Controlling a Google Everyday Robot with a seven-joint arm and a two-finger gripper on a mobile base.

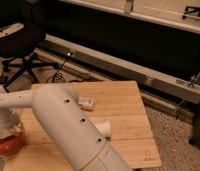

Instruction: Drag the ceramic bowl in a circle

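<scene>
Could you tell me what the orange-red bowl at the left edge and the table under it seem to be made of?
The ceramic bowl looks like glazed ceramic: smooth orange-red rim with a soft sheen, though plastic cannot be ruled out. The table looks like light wood with a matte finish: pale planks with visible seams. The gripper, at the end of the white arm, sits over the bowl.

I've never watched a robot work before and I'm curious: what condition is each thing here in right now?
Ceramic bowl: held by the hand at the table's left edge, mostly hidden under the arm.
Hand: down at the bowl.
Arm: stretched across the wooden table, covering much of it.
Small white block: lying flat on the table.
White cup: tipped on its side, beside the arm.
Office chair: unoccupied.
</scene>
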